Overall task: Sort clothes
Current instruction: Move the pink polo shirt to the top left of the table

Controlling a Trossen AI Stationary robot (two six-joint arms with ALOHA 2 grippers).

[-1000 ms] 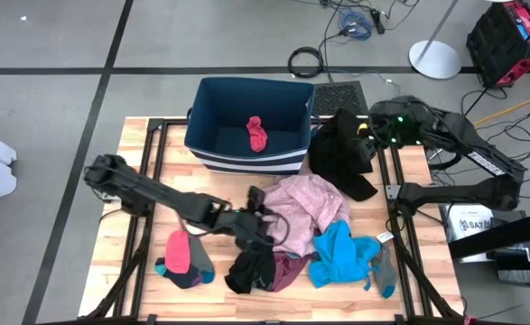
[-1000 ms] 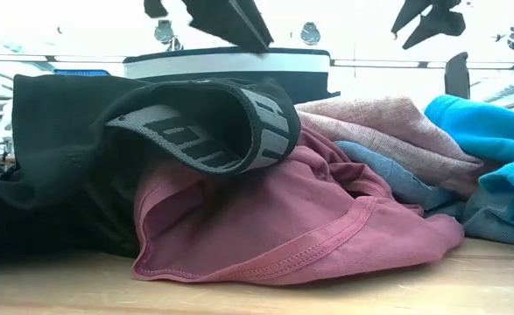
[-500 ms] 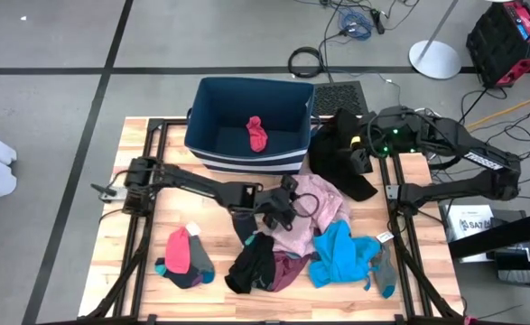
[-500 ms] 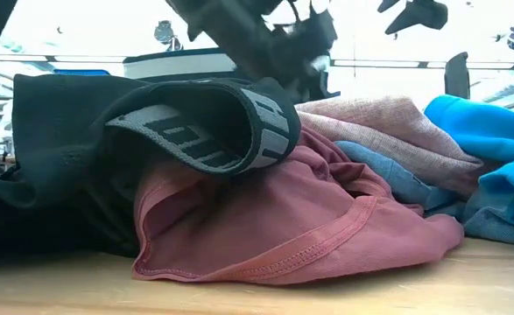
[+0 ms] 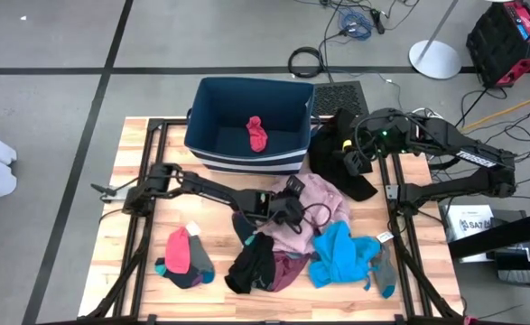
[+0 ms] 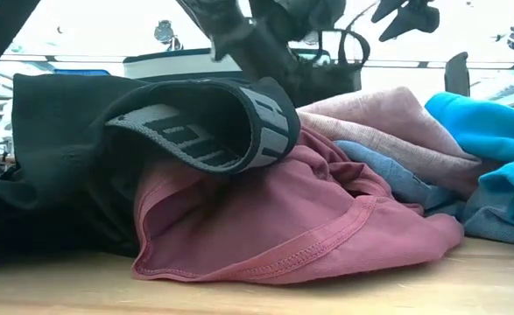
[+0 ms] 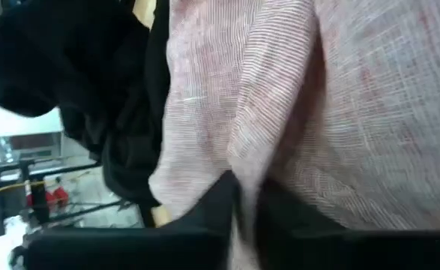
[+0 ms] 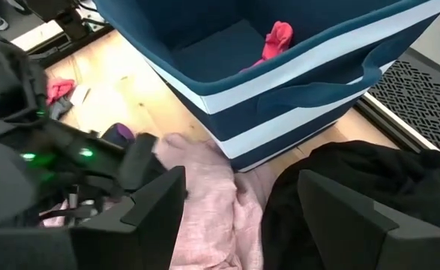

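- Left gripper [image 5: 293, 204] is clenched on the pale pink top [image 5: 314, 203], a soft, finely woven, crumpled cloth mid-table.
- Right gripper [image 5: 348, 161], fingers spread, hovers over a limp black garment [image 5: 341, 171] beside the striped blue bin [image 5: 246, 160].

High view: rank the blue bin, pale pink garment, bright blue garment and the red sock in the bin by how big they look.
1. blue bin
2. pale pink garment
3. bright blue garment, close to the pink one, which is partly covered
4. red sock
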